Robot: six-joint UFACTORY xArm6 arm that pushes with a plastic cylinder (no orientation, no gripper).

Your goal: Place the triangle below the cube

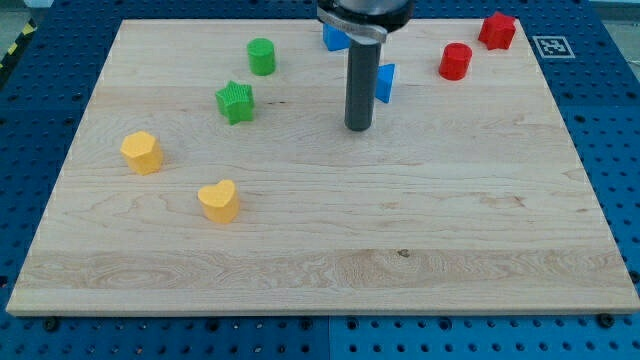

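A blue triangle [386, 82] lies near the view's top, just right of my rod. A blue cube [333, 39] sits above it and to the left, partly hidden behind the arm's dark head. My tip [358, 128] rests on the board, just below and left of the triangle, close to it; I cannot tell if they touch.
A green cylinder [261, 56] and a green star [235, 101] lie at the upper left. A yellow hexagon [142, 152] and a yellow heart [218, 200] lie at the left. A red cylinder [455, 61] and a red block [497, 30] lie at the upper right.
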